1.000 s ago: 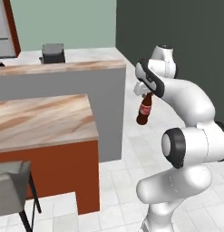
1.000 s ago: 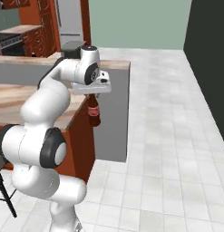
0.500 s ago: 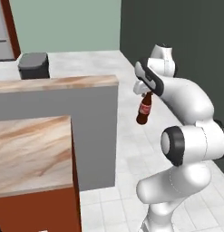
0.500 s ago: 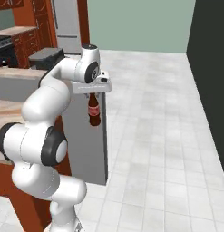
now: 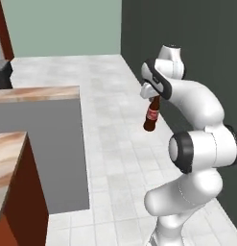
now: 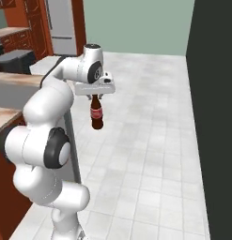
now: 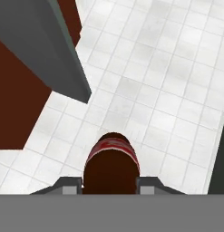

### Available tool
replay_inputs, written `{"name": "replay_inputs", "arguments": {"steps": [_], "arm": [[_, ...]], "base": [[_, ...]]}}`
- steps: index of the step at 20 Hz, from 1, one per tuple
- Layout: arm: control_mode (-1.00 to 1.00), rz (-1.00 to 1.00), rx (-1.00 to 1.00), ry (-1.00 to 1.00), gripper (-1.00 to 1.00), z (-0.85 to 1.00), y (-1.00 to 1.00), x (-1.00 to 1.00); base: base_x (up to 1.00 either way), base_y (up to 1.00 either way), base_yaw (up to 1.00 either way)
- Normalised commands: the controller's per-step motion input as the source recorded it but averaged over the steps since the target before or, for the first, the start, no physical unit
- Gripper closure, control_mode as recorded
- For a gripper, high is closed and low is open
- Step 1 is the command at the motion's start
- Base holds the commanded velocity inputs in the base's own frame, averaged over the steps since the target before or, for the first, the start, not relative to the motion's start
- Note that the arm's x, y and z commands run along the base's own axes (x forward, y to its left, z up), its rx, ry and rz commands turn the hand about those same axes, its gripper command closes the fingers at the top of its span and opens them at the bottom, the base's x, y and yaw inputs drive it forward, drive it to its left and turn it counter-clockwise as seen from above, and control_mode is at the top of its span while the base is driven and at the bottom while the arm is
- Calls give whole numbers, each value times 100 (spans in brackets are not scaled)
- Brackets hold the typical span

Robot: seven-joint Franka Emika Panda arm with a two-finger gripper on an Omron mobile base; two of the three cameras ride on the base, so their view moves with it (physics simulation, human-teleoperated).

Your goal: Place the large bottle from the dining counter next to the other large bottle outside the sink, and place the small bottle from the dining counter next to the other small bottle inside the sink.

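My gripper (image 5: 152, 97) is shut on the neck of the large bottle (image 5: 151, 116), a dark brown cola-style bottle with a red label. The bottle (image 6: 96, 115) hangs upright in the air over the white tiled floor, to the right of the counters. In the hand view its red-banded shoulder (image 7: 112, 163) sits between my two fingertips (image 7: 109, 184). A corner of the dining counter (image 5: 5, 161), marbled top over rust-red panels, shows at the lower left. The sink, the small bottle and the other bottles are out of view.
A grey-sided counter (image 5: 49, 144) with a marbled top stands between the dining counter and the bottle. A dark wall (image 6: 215, 93) runs along the right. A black appliance (image 6: 14, 59) sits on the far counter, a steel fridge (image 6: 61, 21) behind it. Open tiled floor (image 6: 150, 131) lies ahead.
The whole picture has shifted: the base has moved, and the counters have slid left in both base views. The bottle stays held in my gripper at the same height.
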Motion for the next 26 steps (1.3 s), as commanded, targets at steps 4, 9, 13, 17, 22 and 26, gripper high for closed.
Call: {"name": "replay_inputs", "arguments": {"steps": [4, 9, 13, 17, 22, 26], "arm": [[100, 0, 0, 0, 100, 0, 0, 0], [100, 0, 0, 0, 100, 0, 0, 0], [100, 0, 0, 0, 100, 0, 0, 0], [100, 0, 0, 0, 100, 0, 0, 0], [100, 0, 0, 0, 100, 0, 0, 0], [100, 0, 0, 0, 100, 0, 0, 0]], "base": [[51, -71, 9], [73, -47, 21], [80, -41, 22], [87, -37, 19], [86, -45, 22], [89, -51, 24]]}}
